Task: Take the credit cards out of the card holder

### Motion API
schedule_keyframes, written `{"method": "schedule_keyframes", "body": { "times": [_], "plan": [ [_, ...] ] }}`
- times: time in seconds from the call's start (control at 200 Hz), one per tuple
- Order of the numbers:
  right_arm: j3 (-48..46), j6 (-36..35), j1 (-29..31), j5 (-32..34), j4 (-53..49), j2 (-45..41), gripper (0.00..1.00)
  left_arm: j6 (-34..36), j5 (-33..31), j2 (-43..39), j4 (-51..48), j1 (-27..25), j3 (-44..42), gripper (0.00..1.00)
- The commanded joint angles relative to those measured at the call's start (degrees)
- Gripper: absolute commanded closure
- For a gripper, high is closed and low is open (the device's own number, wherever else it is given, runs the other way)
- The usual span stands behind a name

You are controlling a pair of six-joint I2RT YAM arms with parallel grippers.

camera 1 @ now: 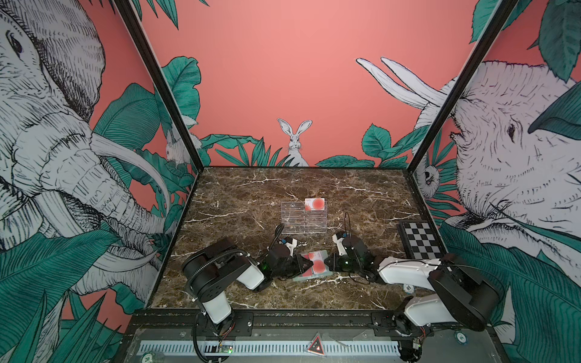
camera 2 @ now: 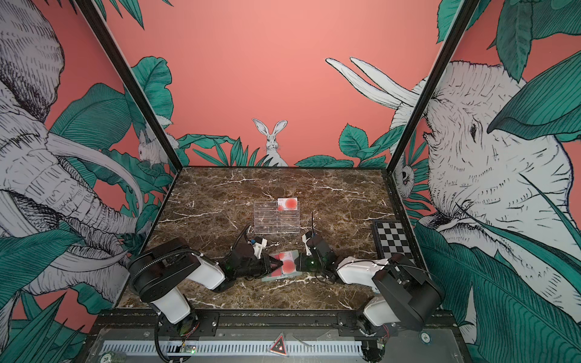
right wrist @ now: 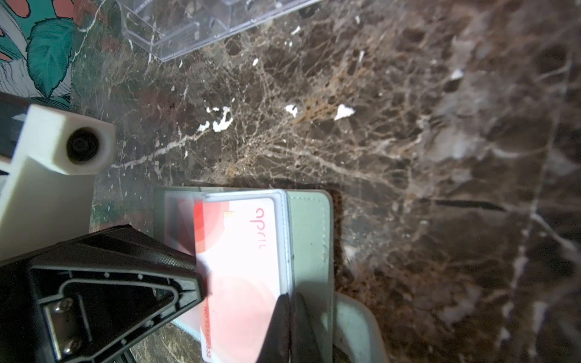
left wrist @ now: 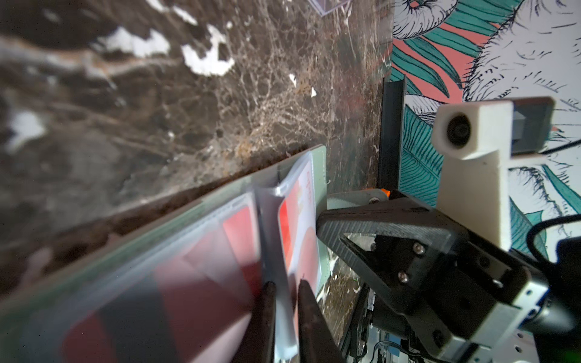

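Lower centre in both top views, the left claw (left wrist: pixel 284 287) is clamped on a floppy clear sleeve (left wrist: pixel 268 226) of the open card holder (camera 1: pixel 314 276), which lies on the tabletop (camera 1: pixel 283 188). One credit card is in the clear stand; the others are still sleeved. They look stiff, light and slick — best pinched at an exposed edge. The right claw (right wrist: pixel 290 303) — closed — presses on the card holder.

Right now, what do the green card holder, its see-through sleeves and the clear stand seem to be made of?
The card holder looks like matte faux leather, given its stitched edge. Its sleeves are soft glossy plastic: one buckles. The stand is probably rigid acrylic: clear, sharp edges.
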Motion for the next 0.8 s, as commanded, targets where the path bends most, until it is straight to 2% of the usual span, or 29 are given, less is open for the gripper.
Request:
{"method": "schedule_keyframes", "body": {
  "times": [0.0,0.305,0.405,0.795],
  "plan": [
    [-1.4,0.2,0.0,0.1,-0.8,1.0,1.00,-0.7,-1.5,0.4,1.4,-0.3,-1.0,0.88],
    [-1.5,0.2,0.1,-0.4,-0.7,1.3,1.00,-0.7,-1.3,1.0,1.7,-0.4,-0.4,0.95],
    [-1.6,0.2,0.1,-0.3,-0.7,1.4,1.00,-0.7,-1.3,0.9,1.7,-0.4,-0.5,1.00],
    [-2.0,0.0,0.1,0.4,-1.7,1.3,1.00,0.8,-2.5,-4.7,-4.6,-0.4,-1.5,1.00]
  ]
}}
